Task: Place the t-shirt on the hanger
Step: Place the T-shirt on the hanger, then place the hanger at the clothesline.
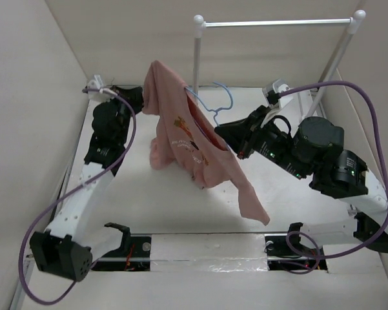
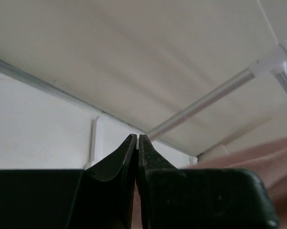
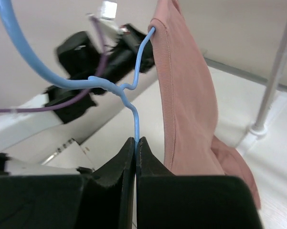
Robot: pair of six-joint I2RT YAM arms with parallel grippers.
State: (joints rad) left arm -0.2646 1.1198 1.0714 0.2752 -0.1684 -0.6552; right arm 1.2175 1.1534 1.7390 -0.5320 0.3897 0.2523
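Over the white table, the left gripper pinches the soft, limp t-shirt by its edge; the right gripper clamps the stiff hanger.

Soft matt dusty-pink cloth t-shirt with ribbed neckline, smooth glossy pale-blue coated wire hanger, shiny metal rail, smooth white posts, matt black plastic fingers of right end effector, matt white surface

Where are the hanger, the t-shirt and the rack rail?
hanger (image 3: 105, 86): right wrist view, on the twisted neck below the hook.
t-shirt (image 1: 174, 139): top external view, on the chest by the print.
rack rail (image 1: 277, 23): top external view, on the middle of the metal bar.
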